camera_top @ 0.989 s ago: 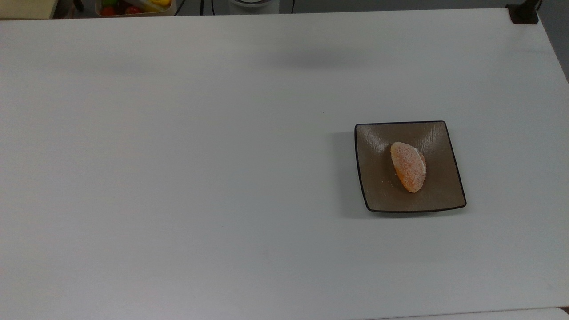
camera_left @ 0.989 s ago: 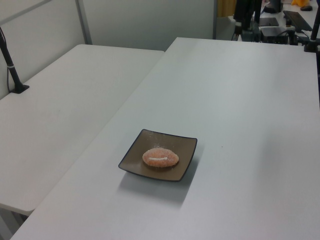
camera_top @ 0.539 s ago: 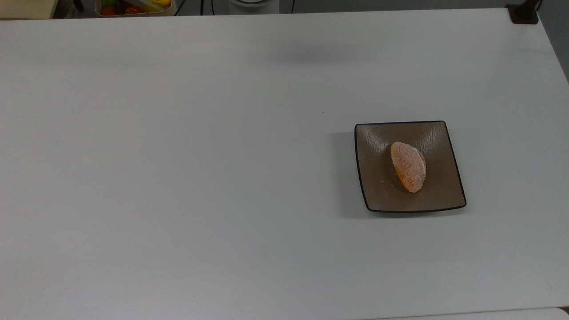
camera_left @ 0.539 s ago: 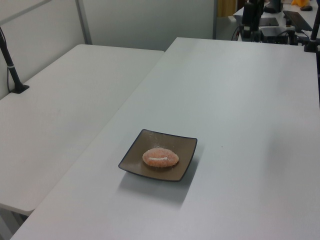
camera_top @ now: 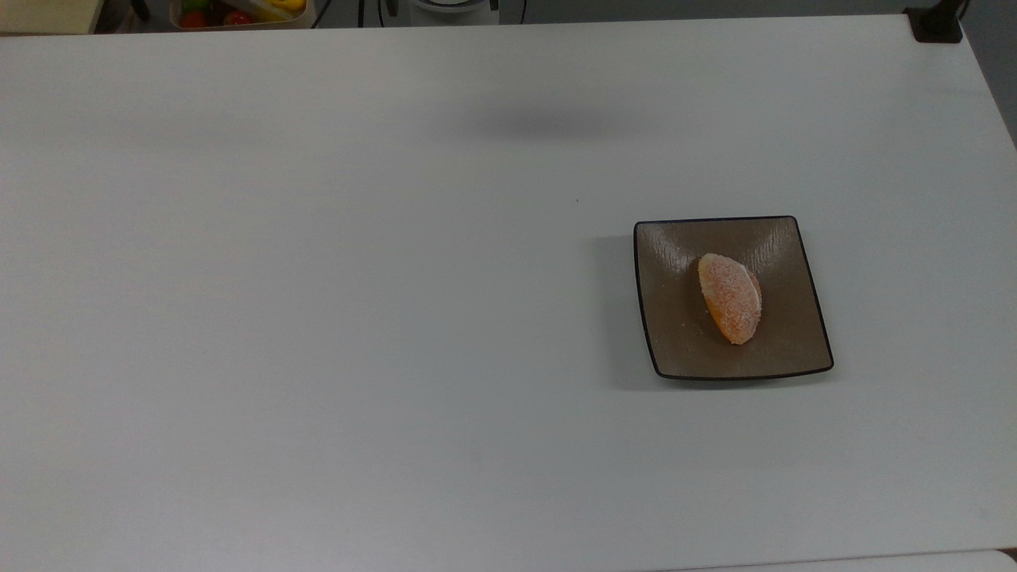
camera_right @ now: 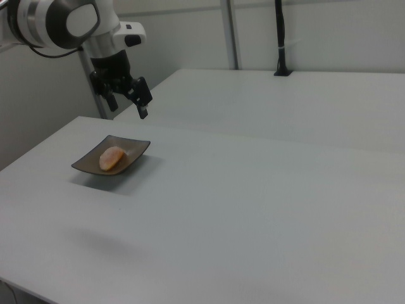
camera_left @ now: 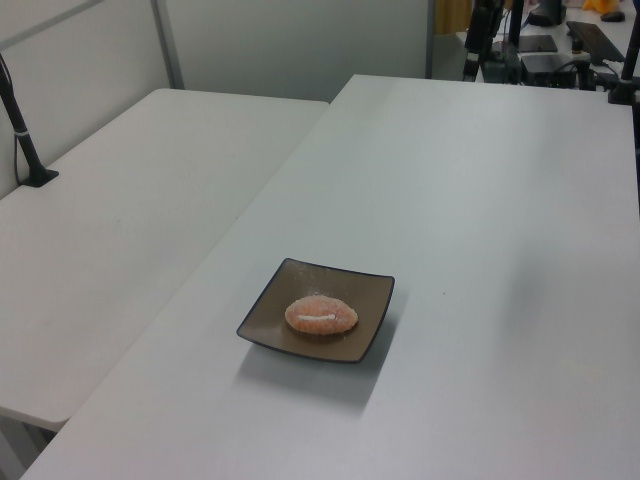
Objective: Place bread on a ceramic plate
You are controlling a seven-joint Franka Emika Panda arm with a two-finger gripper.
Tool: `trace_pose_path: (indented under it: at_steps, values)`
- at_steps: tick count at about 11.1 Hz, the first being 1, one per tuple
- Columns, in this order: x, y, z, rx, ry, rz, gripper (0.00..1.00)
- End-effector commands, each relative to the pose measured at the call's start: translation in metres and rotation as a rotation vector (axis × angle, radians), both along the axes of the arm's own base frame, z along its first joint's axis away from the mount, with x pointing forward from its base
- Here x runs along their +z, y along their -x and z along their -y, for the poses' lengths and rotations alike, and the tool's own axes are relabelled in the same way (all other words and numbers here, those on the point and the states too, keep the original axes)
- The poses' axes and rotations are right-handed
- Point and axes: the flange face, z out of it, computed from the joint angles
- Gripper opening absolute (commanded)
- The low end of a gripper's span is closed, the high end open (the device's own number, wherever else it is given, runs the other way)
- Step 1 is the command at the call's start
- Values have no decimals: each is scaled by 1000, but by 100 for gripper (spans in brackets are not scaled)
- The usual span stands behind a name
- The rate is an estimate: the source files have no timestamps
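since the bread [camera_top: 731, 298] already lies in the shallow middle of the plate [camera_top: 671, 349], right of centre in the top view, little looks left to do. the gripper [camera_right: 126, 100] hangs in the upper left of the right view, fingers spread and empty. a low swing near the plate could knock it and roll the bread off.

I see an orange-brown oval bread roll [camera_top: 730, 298], pale speckled crust, thin white streak, on a glossy brown-taupe square ceramic plate [camera_top: 683, 349] with dark rim; white table [camera_top: 318, 318].
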Motion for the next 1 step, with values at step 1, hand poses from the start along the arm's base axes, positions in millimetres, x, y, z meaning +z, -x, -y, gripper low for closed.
trace_pose_path:
  at_steps: [1]
  values:
    - [-1, 1, 1, 18, 14, 18, 100]
